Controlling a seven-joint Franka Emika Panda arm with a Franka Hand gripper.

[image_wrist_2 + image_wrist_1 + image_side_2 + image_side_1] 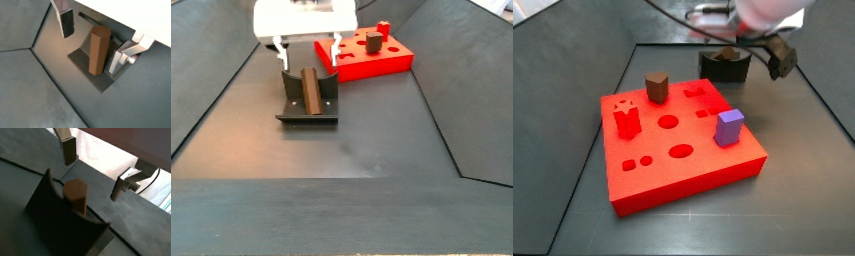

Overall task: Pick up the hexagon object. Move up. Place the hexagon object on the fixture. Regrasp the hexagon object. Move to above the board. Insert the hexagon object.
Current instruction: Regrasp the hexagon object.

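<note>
The hexagon object (99, 50), a slender brown peg, rests leaning in the dark fixture (60, 220); it also shows in a wrist view (75, 195) and a side view (310, 90). My gripper (93, 42) is open just above the fixture (307, 112). Its fingers (67, 22) stand on either side of the peg's upper end, apart from it. In a side view my gripper (760, 52) hangs over the fixture (723, 66), behind the red board (687, 180). The board (372, 66) also lies beyond the fixture in a side view.
A stubby dark brown block (656, 86), a red peg (627, 120) and a purple block (730, 127) stand in the board's holes. Sloping dark walls (211, 90) bound the grey floor on both sides.
</note>
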